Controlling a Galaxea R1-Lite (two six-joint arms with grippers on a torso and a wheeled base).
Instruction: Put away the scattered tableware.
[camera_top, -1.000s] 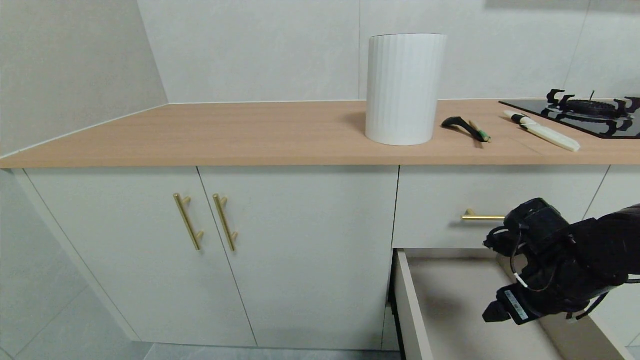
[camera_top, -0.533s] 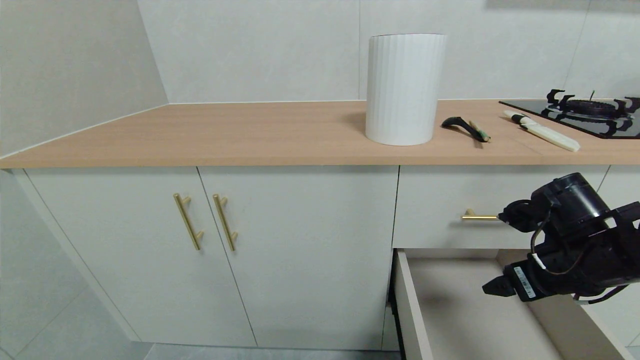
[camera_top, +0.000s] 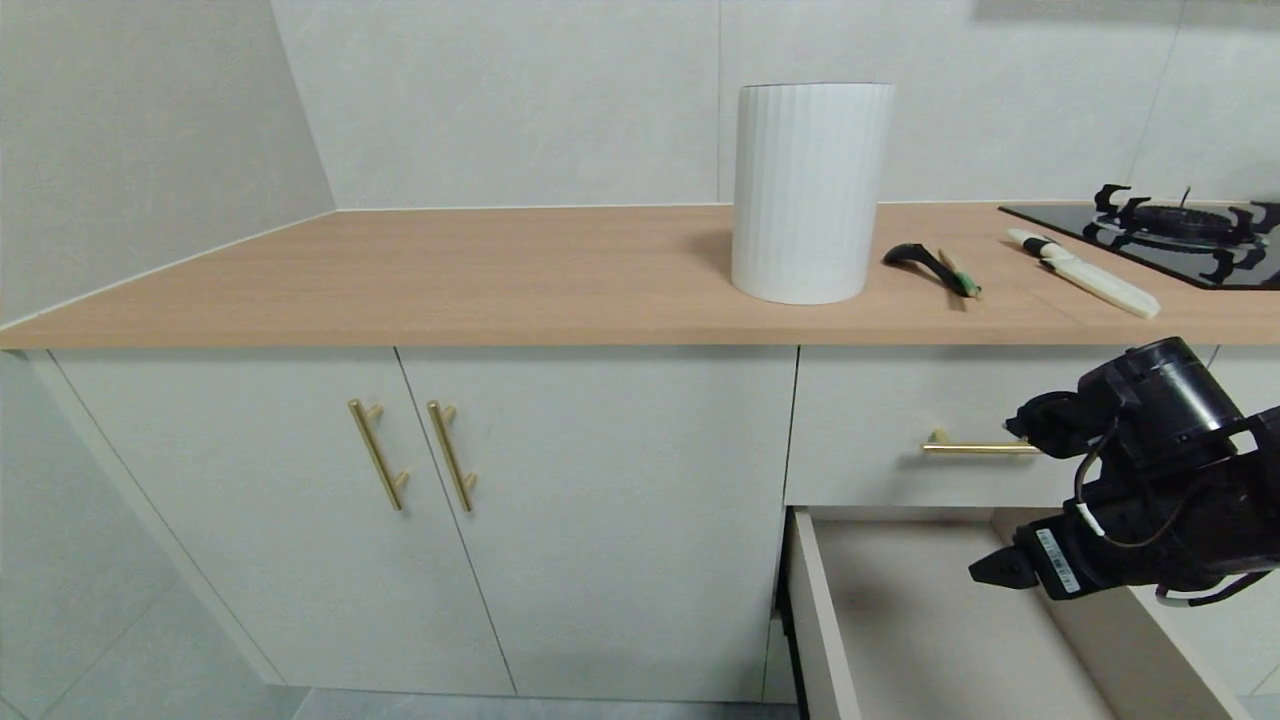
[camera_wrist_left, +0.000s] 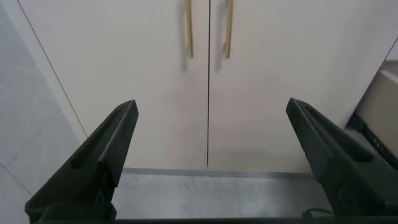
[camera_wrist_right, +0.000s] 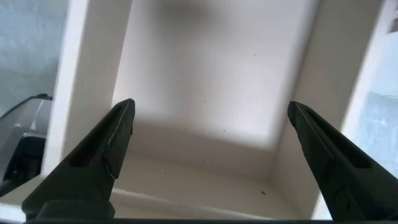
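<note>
One drawer (camera_top: 815, 610) stands open beneath the right gripper (camera_wrist_right: 208, 109), jaws spread.

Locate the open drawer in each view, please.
Head view: open drawer, lower right, below the countertop.
Left wrist view: apparently its pale side, beside the cabinet doors.
Right wrist view: its inside, between the fingers.
Shared landmark: gold door handles, head and left wrist views.

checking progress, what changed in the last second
The right gripper rose above the open white drawer, open and empty; nothing taken or released. The head camera tilted slightly. The white ribbed canister, black green-handled utensil and cream knife kept their places on the wooden countertop.
</note>
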